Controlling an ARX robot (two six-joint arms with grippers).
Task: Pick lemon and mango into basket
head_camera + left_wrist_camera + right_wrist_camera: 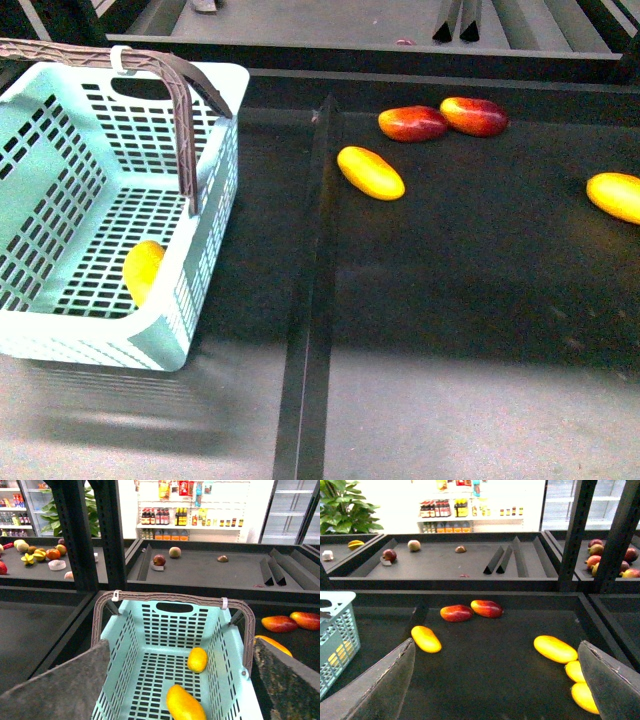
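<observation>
The teal basket with a brown handle stands at the left. In the left wrist view the basket holds the oval lemon near one wall and a longer yellow mango closer to the camera. The front view shows only one yellow fruit in it, and I cannot tell which. My left gripper is open and empty above the basket. My right gripper is open and empty above the black shelf. Neither gripper shows in the front view.
On the black shelf right of the basket lie a yellow mango, two red mangoes, and another yellow one at the right edge. A black divider rail runs between the basket and the fruit. Several yellow mangoes lie by my right finger.
</observation>
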